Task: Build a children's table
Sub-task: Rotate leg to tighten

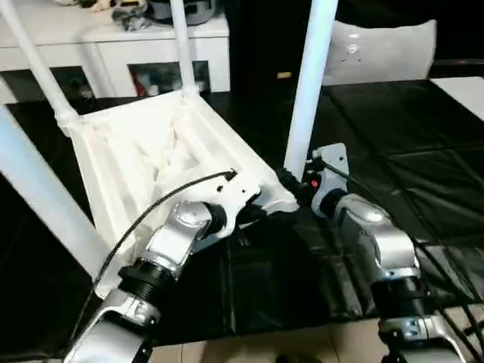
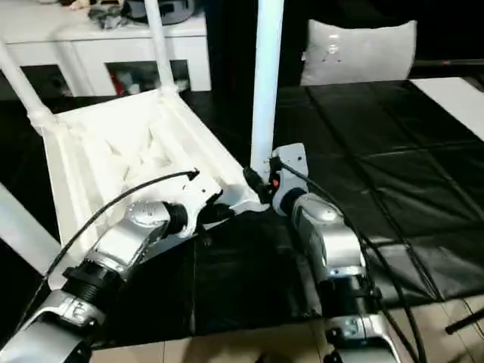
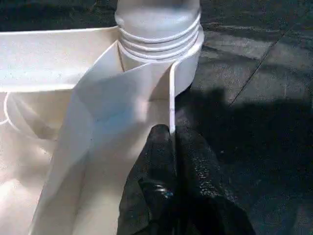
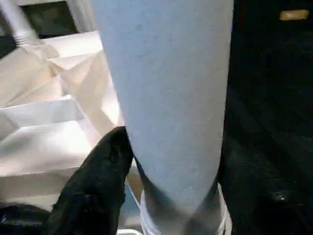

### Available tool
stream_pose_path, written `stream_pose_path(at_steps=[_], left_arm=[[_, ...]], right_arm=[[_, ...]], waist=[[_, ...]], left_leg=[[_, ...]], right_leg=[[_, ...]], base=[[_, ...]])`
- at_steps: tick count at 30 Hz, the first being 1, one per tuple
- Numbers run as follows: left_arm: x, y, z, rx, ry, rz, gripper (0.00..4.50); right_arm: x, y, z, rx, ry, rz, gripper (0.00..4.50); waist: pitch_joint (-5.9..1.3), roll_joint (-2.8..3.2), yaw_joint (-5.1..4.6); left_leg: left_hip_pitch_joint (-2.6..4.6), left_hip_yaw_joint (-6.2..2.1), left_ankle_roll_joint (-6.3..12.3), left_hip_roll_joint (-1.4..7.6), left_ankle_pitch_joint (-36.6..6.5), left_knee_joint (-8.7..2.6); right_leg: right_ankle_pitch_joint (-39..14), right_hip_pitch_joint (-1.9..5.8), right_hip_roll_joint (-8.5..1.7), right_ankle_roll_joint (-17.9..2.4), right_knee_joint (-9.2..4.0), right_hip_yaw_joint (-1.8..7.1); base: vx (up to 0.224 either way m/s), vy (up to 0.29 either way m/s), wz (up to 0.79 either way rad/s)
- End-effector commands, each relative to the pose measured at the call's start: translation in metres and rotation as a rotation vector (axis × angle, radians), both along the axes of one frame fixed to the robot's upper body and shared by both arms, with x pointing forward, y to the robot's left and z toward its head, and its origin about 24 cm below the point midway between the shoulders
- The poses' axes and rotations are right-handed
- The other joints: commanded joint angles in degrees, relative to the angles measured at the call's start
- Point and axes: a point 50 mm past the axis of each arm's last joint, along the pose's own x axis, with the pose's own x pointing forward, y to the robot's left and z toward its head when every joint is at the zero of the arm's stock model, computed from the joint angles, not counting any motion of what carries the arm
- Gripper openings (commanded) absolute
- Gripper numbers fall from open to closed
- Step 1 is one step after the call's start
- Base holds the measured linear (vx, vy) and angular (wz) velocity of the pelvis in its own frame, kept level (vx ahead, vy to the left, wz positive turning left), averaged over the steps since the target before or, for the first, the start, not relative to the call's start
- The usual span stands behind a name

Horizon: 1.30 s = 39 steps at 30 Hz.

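My left gripper [image 3: 168, 161]: pinched shut on the tabletop's thin side wall [image 3: 172, 98] — just beside a corner socket [image 3: 188, 68].
My right gripper [image 4: 166, 171]: fingers around the leg [image 1: 310, 83], standing in that socket.
Children's table [image 1: 151, 151]: upside down, tilted — on the black work table [image 1: 408, 151].

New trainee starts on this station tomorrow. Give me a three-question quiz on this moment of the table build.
1. True or false: the tabletop lies ribbed side up.
2. The left gripper pinches: A) a leg, B) a thin rib of the tabletop, C) a cable?
3. Which part stands between the right gripper fingers?

Key: 1 true. 2 B. 3 the near corner leg, upright in its socket.
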Motion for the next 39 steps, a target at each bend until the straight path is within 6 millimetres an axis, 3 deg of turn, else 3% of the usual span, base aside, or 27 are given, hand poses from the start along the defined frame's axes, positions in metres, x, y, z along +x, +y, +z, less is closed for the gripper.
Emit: stream_pose_path(at_steps=[1, 2, 3, 4, 8, 10, 13, 15, 18, 19, 21, 23, 24, 25, 28, 29, 39], left_arm=[[0.002, -0.003, 0.022, -0.066, -0.111, -0.071, 0.00], [0.001, -0.002, 0.022, -0.067, -0.107, -0.076, 0.00], [0.000, 0.001, 0.021, -0.064, -0.106, -0.095, 0.00], [-0.001, 0.003, 0.021, -0.062, -0.107, -0.106, 0.00], [-0.009, 0.018, 0.015, -0.054, -0.092, -0.231, 0.00], [-0.010, 0.019, 0.015, -0.055, -0.090, -0.245, 0.00], [-0.013, 0.024, 0.012, -0.049, -0.072, -0.301, 0.00], [-0.019, 0.030, 0.010, -0.033, -0.056, -0.392, 0.00], [-0.026, 0.036, 0.009, -0.012, -0.033, -0.491, 0.00], [-0.029, 0.038, 0.008, -0.004, -0.022, -0.535, 0.00], [-0.032, 0.039, 0.008, 0.015, -0.014, -0.588, 0.00], [-0.034, 0.040, 0.008, 0.035, -0.008, -0.628, 0.00], [-0.035, 0.040, 0.008, 0.045, -0.006, -0.646, 0.00], [-0.036, 0.040, 0.008, 0.057, -0.006, -0.672, 0.00], [-0.036, 0.039, 0.008, 0.060, -0.008, -0.680, 0.00], [-0.036, 0.039, 0.008, 0.064, -0.015, -0.686, 0.00], [-0.033, 0.039, 0.009, 0.073, -0.027, -0.704, 0.00]], right_arm=[[-0.004, 0.006, 0.006, 0.034, -0.037, 0.089, 3.11], [-0.004, 0.004, 0.007, 0.037, -0.044, 0.095, 3.28], [-0.006, -0.001, 0.008, 0.047, -0.046, 0.118, 3.28], [-0.007, -0.003, 0.008, 0.053, -0.047, 0.131, 3.41], [-0.023, -0.032, 0.010, -0.053, -0.068, 0.384, 3.72], [-0.025, -0.035, 0.011, -0.060, -0.067, 0.408, 3.94], [-0.032, -0.045, 0.014, -0.100, -0.084, 0.506, 4.00], [-0.038, -0.055, 0.017, -0.143, -0.080, 0.632, 4.00], [-0.041, -0.061, 0.019, -0.151, -0.058, 0.729, 4.00], [-0.041, -0.062, 0.020, -0.152, -0.050, 0.759, 4.00], [-0.041, -0.064, 0.021, -0.151, -0.036, 0.796, 3.65], [-0.040, -0.063, 0.021, -0.145, -0.018, 0.833, 3.52], [-0.040, -0.062, 0.021, -0.142, -0.011, 0.852, 3.39], [-0.039, -0.060, 0.021, -0.139, -0.008, 0.885, 3.39], [-0.040, -0.058, 0.021, -0.136, -0.006, 0.903, 3.10], [-0.042, -0.054, 0.021, -0.121, 0.005, 0.946, 3.01], [-0.047, -0.051, 0.017, -0.095, 0.050, 1.033, 2.11]], waist=[[-3.99, -0.47, 0.84], [-4.10, -0.50, 1.08], [-4.17, -0.09, 1.41], [-4.18, -0.20, 1.46], [-4.21, -0.14, 2.50], [-4.07, -0.32, 2.89], [-4.03, -0.28, 3.50], [-3.92, -0.69, 3.85], [-4.00, -0.47, 4.32], [-4.02, -0.86, 4.38], [-4.02, -0.58, 5.10], [-4.01, -0.88, 5.48], [-4.04, -0.77, 5.57], [-3.92, -1.12, 5.60], [-3.87, -0.86, 5.89], [-3.89, -1.12, 5.93], [-4.07, -1.36, 6.32]], left_leg=[[-0.59, -0.33, 5.16, 1.31, -8.26, -3.50], [-0.59, -0.22, 5.41, 1.36, -7.15, -3.44], [-0.58, -0.30, 5.47, 1.45, -6.00, -3.46], [-0.66, -0.27, 5.64, 1.47, -5.81, -3.44], [-0.57, -0.17, 6.77, 1.72, -5.83, -3.32], [-0.61, -0.06, 7.33, 1.81, -6.29, -3.32], [-0.38, -0.03, 6.46, 1.87, -7.60, -3.36], [-0.26, 0.02, 6.18, 1.95, -8.27, -3.46], [-0.40, -0.02, 6.83, 2.18, -7.57, -3.40], [-0.40, 0.08, 6.90, 2.18, -7.39, -3.33], [-0.16, 0.18, 6.89, 2.25, -7.34, -3.28], [-0.04, 0.18, 6.54, 2.36, -7.28, -3.31], [-0.07, 0.12, 6.39, 2.33, -7.69, -3.27], [-0.07, 0.17, 5.93, 2.39, -8.50, -3.34], [0.06, 0.13, 5.30, 2.42, -8.89, -3.40], [-0.10, 0.06, 5.11, 2.39, -8.66, -3.49], [-0.19, 0.15, 5.34, 2.33, -6.89, -3.29]], right_leg=[[-17.84, 3.80, -3.14, -8.72, -4.14, 2.71], [-16.10, 3.82, -3.12, -9.40, -3.93, 2.77], [-14.39, 3.88, -3.14, -10.12, -3.62, 2.77], [-13.84, 3.95, -3.08, -10.23, -3.65, 2.76], [-11.01, 3.86, -2.99, -11.36, -3.12, 2.86], [-11.72, 3.85, -3.15, -11.30, -3.22, 2.99], [-15.00, 3.66, -3.18, -10.73, -3.52, 2.85], [-16.93, 3.54, -3.21, -10.14, -3.71, 2.91], [-15.67, 3.53, -3.14, -10.50, -3.42, 2.95], [-15.29, 3.48, -3.12, -10.64, -3.31, 2.98], [-15.98, 3.21, -3.24, -11.00, -3.31, 3.02], [-16.18, 3.11, -3.27, -11.13, -3.22, 3.07], [-16.48, 3.12, -3.26, -11.28, -3.07, 2.99], [-17.68, 3.10, -3.29, -10.82, -3.26, 3.06], [-18.69, 3.02, -3.37, -10.34, -3.34, 3.16], [-18.70, 3.20, -3.33, -10.02, -3.28, 3.09], [-17.46, 3.17, -3.37, -10.06, -3.03, 3.17]], base=[[0.000, 0.000, 0.00], [0.000, 0.000, 0.00], [0.000, 0.000, 0.00], [0.000, 0.000, 0.00], [0.000, 0.000, 0.00], [0.000, 0.000, 0.00], [0.000, 0.000, 0.00], [0.000, 0.000, 0.00], [0.000, 0.000, 0.00], [0.000, 0.000, 0.00], [0.000, 0.000, 0.00], [0.000, 0.000, 0.00], [0.000, 0.000, 0.00], [0.000, 0.000, 0.00], [0.000, 0.000, 0.00], [0.000, 0.000, 0.00], [0.000, 0.000, 0.00]])
